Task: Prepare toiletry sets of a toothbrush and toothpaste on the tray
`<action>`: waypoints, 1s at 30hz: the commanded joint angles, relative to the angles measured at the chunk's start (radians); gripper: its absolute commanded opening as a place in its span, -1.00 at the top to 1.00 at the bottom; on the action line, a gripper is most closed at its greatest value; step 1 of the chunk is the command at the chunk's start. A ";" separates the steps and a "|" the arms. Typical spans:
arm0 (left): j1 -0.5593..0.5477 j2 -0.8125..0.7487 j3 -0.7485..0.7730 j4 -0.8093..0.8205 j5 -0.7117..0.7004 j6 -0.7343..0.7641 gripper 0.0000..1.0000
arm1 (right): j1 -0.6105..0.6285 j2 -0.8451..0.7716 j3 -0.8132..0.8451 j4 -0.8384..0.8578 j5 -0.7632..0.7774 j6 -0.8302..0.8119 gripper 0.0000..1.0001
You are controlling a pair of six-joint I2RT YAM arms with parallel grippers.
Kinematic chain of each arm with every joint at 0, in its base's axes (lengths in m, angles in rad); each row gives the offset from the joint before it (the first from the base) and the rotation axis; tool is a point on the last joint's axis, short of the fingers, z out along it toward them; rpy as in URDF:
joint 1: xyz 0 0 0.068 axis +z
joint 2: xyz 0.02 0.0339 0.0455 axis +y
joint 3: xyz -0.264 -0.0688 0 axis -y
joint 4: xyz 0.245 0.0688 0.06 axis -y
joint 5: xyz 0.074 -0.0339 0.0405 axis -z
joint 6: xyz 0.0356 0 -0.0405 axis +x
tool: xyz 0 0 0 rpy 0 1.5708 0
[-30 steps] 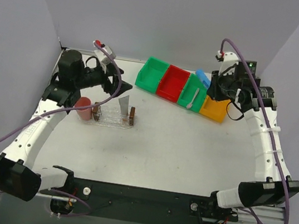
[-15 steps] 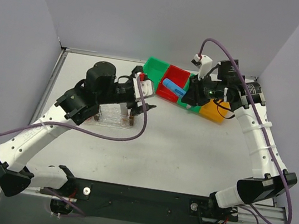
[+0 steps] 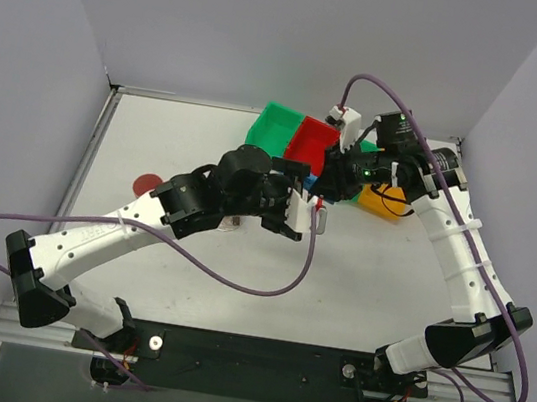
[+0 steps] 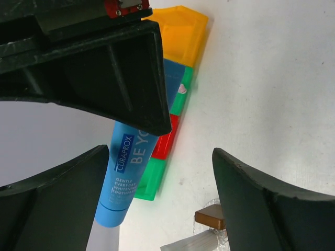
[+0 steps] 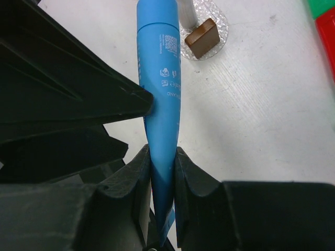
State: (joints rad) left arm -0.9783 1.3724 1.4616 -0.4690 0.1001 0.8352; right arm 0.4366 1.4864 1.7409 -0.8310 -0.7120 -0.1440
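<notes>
The right gripper pinches the blue toothpaste by its flat end, up in the air near the wide-open left gripper – so it is not on the tray yet, and I cannot see a toothbrush there

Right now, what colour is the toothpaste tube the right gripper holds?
The toothpaste tube is bright blue with white print. The right wrist view shows it best.

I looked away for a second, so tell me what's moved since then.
The left gripper swung right from the tray, open, to meet the blue toothpaste tube, which the right gripper, shut on it, carried leftward off the bins. Bins, tray and pink cup stayed put.
</notes>
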 commanded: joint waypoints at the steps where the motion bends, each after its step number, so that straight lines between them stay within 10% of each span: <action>1: -0.019 0.008 0.023 0.030 -0.124 0.096 -0.81 | 0.027 -0.011 -0.007 -0.008 -0.058 -0.023 1.00; 16: -0.031 -0.001 -0.067 0.092 -0.181 0.150 -0.68 | 0.057 -0.031 -0.040 -0.025 -0.096 -0.048 1.00; 30: -0.030 -0.024 -0.141 0.144 -0.212 0.119 0.45 | 0.062 -0.055 -0.046 -0.036 -0.067 -0.063 0.74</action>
State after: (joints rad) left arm -1.0061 1.3819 1.3334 -0.3740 -0.0853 0.9741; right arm 0.4927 1.4792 1.6886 -0.8703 -0.7628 -0.1871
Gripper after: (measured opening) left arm 0.356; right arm 0.150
